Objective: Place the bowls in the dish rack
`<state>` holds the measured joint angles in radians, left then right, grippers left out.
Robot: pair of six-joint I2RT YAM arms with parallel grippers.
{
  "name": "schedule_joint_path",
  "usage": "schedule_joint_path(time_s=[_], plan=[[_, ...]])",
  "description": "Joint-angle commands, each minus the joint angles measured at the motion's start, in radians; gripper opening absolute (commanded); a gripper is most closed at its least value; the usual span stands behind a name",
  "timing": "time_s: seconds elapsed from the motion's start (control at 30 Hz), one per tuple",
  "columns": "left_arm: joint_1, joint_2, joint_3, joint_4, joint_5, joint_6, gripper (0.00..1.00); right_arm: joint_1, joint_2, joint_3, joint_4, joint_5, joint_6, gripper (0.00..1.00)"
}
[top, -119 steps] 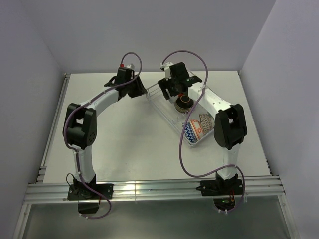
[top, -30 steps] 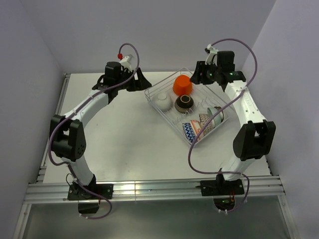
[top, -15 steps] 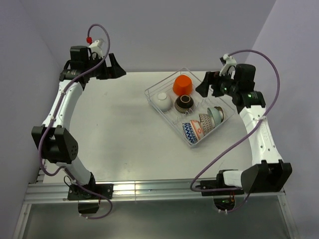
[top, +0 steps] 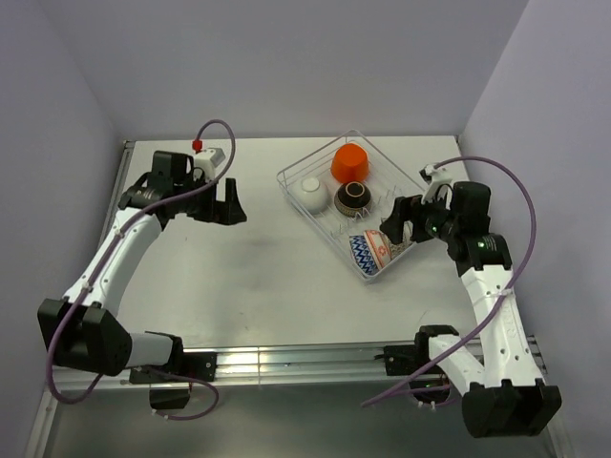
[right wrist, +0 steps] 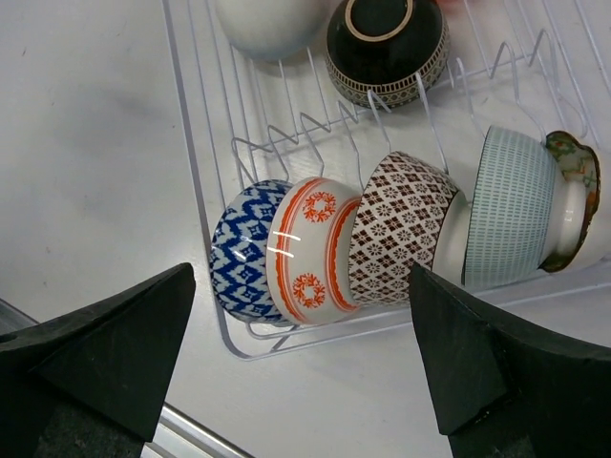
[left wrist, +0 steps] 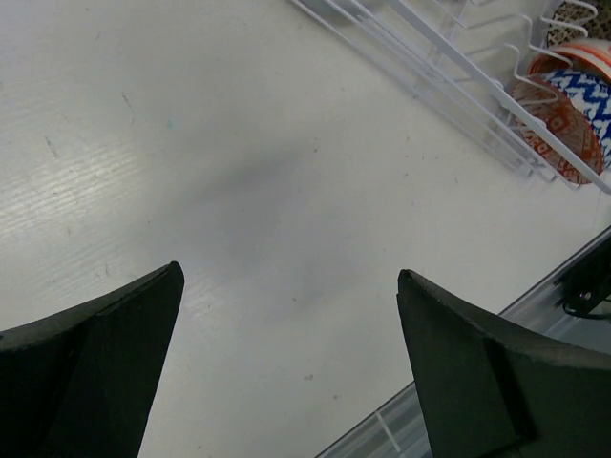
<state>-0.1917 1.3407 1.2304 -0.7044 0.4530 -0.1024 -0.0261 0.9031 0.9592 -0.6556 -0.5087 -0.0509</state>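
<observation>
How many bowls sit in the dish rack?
8, all in the dish rack. Five stand on edge in one row: blue, orange-patterned, grey-brown, teal, flower-shaped; white, orange-red, dark brown behind.

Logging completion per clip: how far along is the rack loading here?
Done: all eight bowls sit in the dish rack: white, orange-red, dark brown, blue zigzag, patterned orange, grey-brown, teal, flower-shaped. In hand: nothing; left pincer and right pincer are open, empty. Left: no bowl visible outside it.
</observation>
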Motion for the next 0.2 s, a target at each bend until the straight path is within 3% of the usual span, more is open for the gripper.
schedule_joint_path(time_s=[0.0,0.17], plan=[[-0.029,-0.074,-0.023,0.025,-0.054,0.021,1.0,-0.006,-0.03,-0.004,0.008,0.006,-0.026,1.0],[-0.052,-0.083,-0.031,0.022,-0.1,0.026,0.99,-0.006,-0.029,0.012,0.007,-0.011,-0.004,1.0]])
